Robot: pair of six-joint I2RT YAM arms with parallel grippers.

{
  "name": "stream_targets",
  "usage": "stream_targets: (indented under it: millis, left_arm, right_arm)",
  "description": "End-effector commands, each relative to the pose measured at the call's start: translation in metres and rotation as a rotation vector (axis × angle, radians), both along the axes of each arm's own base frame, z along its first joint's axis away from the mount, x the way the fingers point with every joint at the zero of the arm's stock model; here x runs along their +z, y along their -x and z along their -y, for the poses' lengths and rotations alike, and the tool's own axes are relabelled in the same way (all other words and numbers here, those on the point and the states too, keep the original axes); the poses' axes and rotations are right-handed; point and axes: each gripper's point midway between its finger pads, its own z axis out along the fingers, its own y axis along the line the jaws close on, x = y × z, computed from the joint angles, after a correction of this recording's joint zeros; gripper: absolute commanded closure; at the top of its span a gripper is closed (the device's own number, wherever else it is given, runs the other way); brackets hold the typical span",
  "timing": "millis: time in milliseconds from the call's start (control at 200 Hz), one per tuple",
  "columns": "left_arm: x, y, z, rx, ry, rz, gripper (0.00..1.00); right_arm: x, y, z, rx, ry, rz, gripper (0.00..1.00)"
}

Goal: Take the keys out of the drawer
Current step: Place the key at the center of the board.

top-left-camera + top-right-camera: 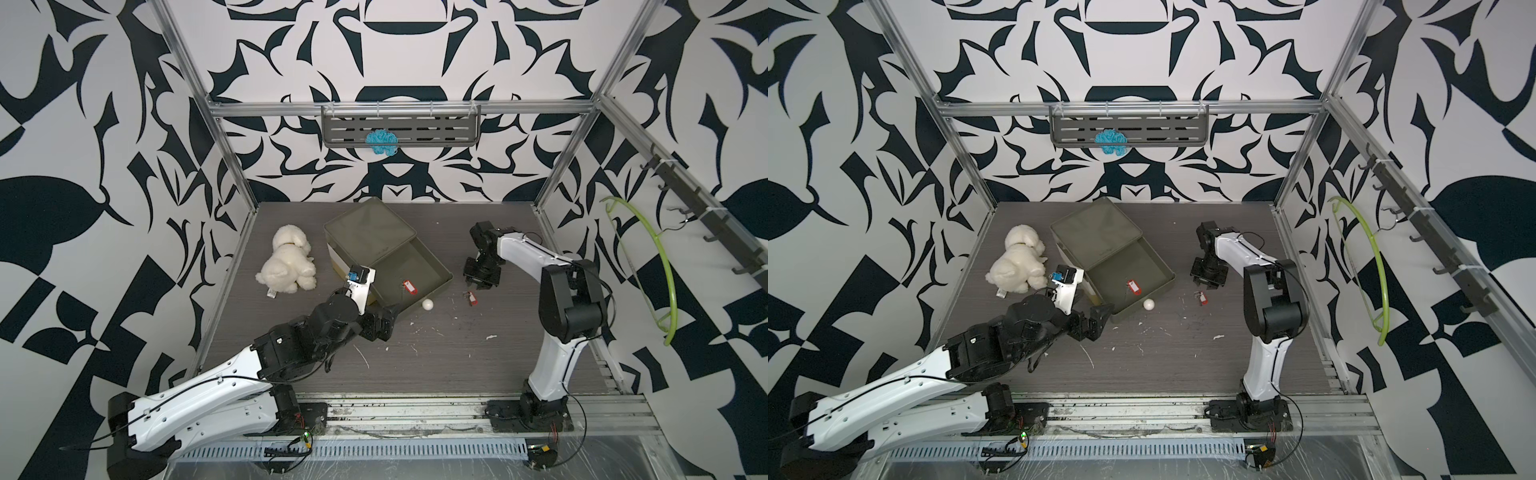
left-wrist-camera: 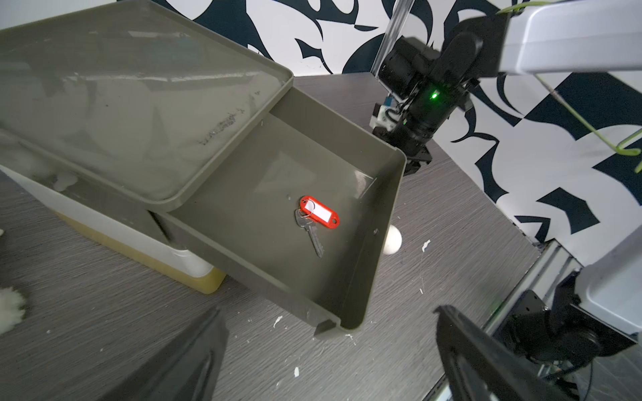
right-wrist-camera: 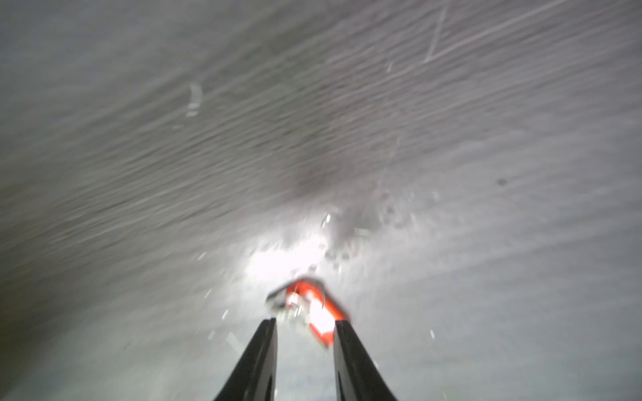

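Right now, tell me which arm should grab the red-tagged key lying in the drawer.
Probably right, though the left gripper is wide open at the front corner of the drawer, close to the key. The right gripper hovers outside the drawer, by a second key on the table.

Heavy blur smears the right wrist view. A red-tagged key (image 3: 314,310) shows blurred but recognisable. The right gripper (image 3: 305,322) has its fingers (image 3: 258,357) cut off at the frame edge. Whether they touch the key cannot be told. In the left wrist view, a white ball (image 2: 393,241) sits half hidden behind the drawer (image 2: 380,208) wall.
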Motion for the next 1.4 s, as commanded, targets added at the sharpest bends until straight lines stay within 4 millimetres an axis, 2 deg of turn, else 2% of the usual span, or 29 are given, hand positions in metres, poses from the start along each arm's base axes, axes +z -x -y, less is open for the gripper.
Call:
stream_targets:
  millis: [0, 80, 240, 355, 460, 610, 795, 1000, 1395]
  left_arm:
    - [0.020, -0.007, -0.008, 0.037, -0.032, 0.049, 0.01]
    - [0.025, -0.013, -0.017, 0.074, -0.042, 0.049, 0.01]
    - [0.023, -0.028, -0.032, 0.104, 0.028, -0.060, 0.01]
    - [0.018, -0.042, -0.039, 0.121, 0.112, -0.155, 0.01]
    - [0.019, -0.051, -0.039, 0.126, 0.150, -0.176, 0.01]
    - [0.021, -0.061, -0.039, 0.140, 0.180, -0.195, 0.01]
    - [0.019, -0.060, -0.045, 0.167, 0.197, -0.219, 0.01]
    - [0.015, -0.051, -0.057, 0.192, 0.209, -0.203, 0.01]
    - [0.008, -0.046, -0.054, 0.164, 0.191, -0.229, 0.01]
  right_arm:
    - [0.075, -0.007, -0.008, 0.006, -0.076, 0.150, 0.66]
    - [0.112, -0.004, -0.013, -0.007, -0.129, 0.226, 0.66]
    - [0.178, 0.012, -0.039, 0.046, -0.264, 0.323, 0.65]
    - [0.214, 0.027, -0.075, 0.171, -0.325, 0.351, 0.64]
    - [0.230, 0.044, -0.118, 0.295, -0.378, 0.323, 0.61]
    - [0.225, 0.065, -0.171, 0.445, -0.394, 0.263, 0.58]
    - [0.198, 0.076, -0.200, 0.528, -0.342, 0.178, 0.57]
    - [0.173, 0.079, -0.208, 0.528, -0.298, 0.110, 0.57]
    - [0.146, 0.087, -0.212, 0.489, -0.306, 0.056, 0.61]
